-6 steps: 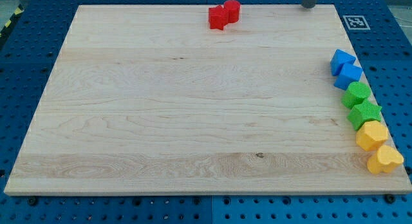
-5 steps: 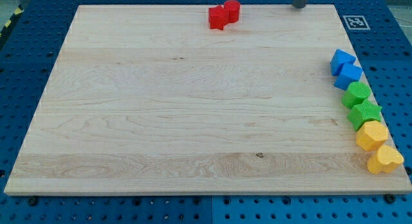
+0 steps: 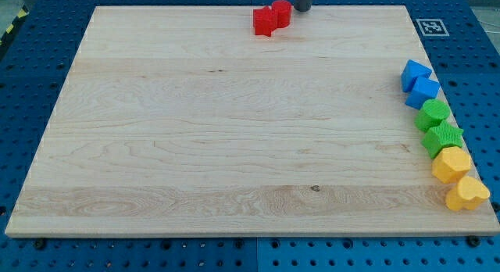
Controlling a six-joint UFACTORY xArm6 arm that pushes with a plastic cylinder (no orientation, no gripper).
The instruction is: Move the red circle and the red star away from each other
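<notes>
red star: red star-shaped block (image 3: 265, 21) seen at the wooden board's (image 3: 156, 147) top edge, touching the red round block (image 3: 281, 12) on its right
my tip: dark rod end (image 3: 302, 8) placed just right of the red circle; no claw is fitted, so no open or shut state can be told
risk: both reds may be shoved leftward together, unsplit
containers: none seen
right edge: blue, green, yellow blocks lined up

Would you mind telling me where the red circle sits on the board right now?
The red circle sits near the middle of the board's top edge, touching the red star on its lower left, with my tip just to its right.
</notes>
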